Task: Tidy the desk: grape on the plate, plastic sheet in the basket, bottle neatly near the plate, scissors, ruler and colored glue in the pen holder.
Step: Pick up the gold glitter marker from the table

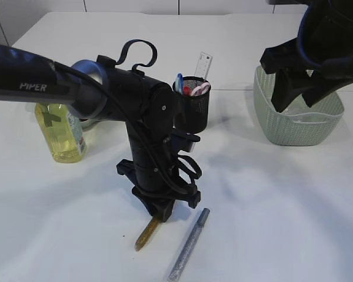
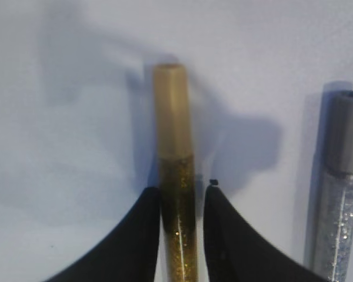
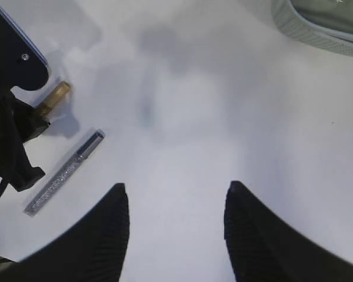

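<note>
Low in the centre of the exterior frame, the left gripper (image 1: 159, 212) has its 2 jaws set either side of the gold glue stick (image 2: 176, 194), which lies flat on the table (image 1: 270, 194); a thin gap shows at the right jaw, so the pinch looks not quite complete. The squeeze should finish centred before any lift toward the pen holder (image 1: 194, 106) (the silver glue stick (image 1: 189, 244) lies just beside and must not be nudged). The right gripper (image 3: 176, 205) hangs spread and empty.
</note>
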Tool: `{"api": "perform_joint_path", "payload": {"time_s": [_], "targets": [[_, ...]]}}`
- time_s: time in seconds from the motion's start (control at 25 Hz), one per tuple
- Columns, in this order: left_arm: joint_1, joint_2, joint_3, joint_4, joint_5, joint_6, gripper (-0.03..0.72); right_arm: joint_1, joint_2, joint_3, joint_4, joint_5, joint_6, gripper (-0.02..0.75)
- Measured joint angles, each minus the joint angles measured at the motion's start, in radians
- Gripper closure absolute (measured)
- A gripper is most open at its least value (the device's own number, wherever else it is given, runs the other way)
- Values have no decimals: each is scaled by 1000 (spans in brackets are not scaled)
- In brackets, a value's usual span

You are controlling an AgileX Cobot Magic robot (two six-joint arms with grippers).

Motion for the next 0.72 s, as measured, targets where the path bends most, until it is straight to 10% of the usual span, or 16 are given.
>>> {"api": "perform_joint_path", "payload": {"time_s": [0.72], "targets": [[0,0,-2,21,-2,0,612,0,0,0,0,0,0,321]]}}
